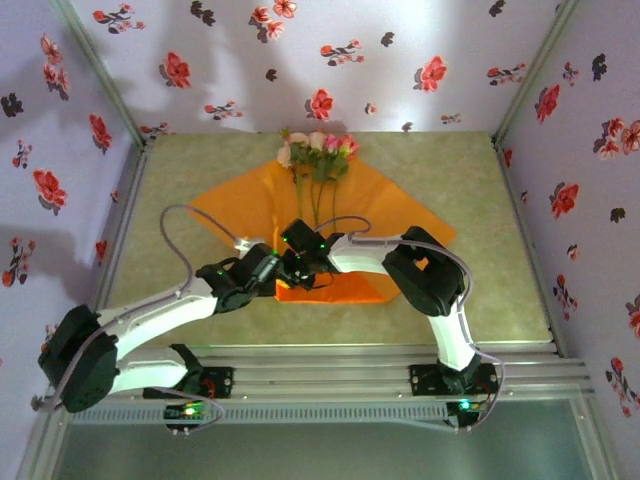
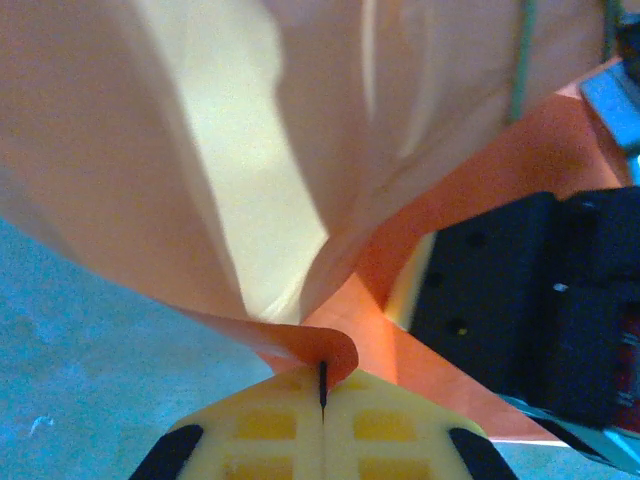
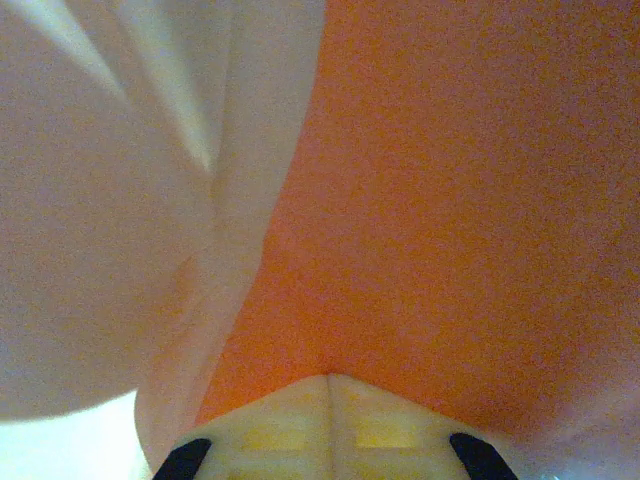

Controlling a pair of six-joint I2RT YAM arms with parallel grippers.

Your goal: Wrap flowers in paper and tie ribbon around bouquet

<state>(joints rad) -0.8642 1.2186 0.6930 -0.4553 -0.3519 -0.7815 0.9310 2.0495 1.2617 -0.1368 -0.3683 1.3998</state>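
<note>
Left gripper (image 2: 322,385): jaws pressed together, pinching the near corner of the paper (image 1: 400,215). Right gripper (image 3: 328,385): also pressed together, tips down on the lower paper beside the raised fold. Risks: the thin glossy sheet could tear or slip free if the arms pull apart, and lifting the fold could roll the stems off centre. Paper is bright orange and smooth, near corner raised and creased, rest flat. Flowers (image 1: 318,150): stems lie along the paper's middle, pink and cream blooms just past its far edge.
</note>
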